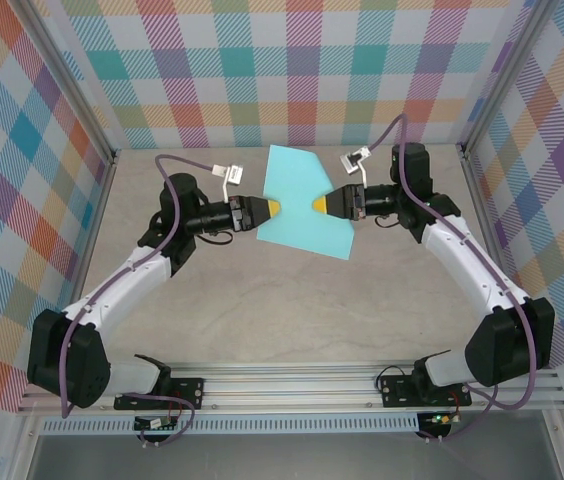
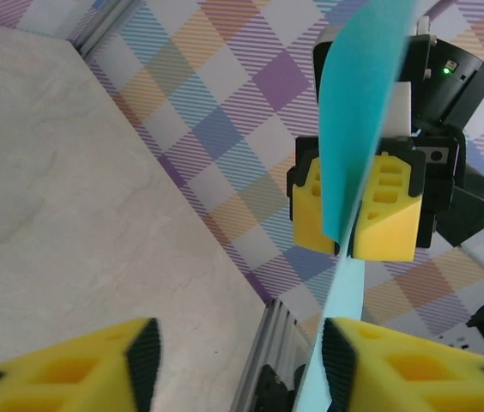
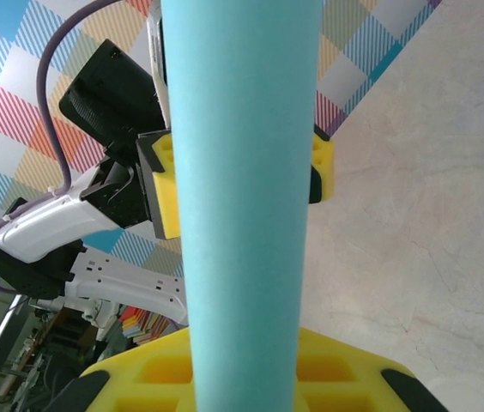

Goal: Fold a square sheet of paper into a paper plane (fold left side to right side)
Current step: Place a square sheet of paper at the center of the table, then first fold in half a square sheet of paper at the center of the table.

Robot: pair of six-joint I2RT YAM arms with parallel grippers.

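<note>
early: square sheet of paper (image 1: 297,225) off the table (image 1: 292,310), no crease seen; right gripper (image 1: 320,205) pinches its right side, left gripper (image 1: 274,208) parted at its left.

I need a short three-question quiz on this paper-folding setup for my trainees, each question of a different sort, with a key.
1. True or false: the right gripper is shut on the turquoise paper.
2. The left gripper has its jaws: A) open, one on either side of the paper; B) shut on a cable; C) shut on a pen.
3. What colour are both grippers' fingers?
Key: 1 true; 2 A; 3 yellow.
</note>
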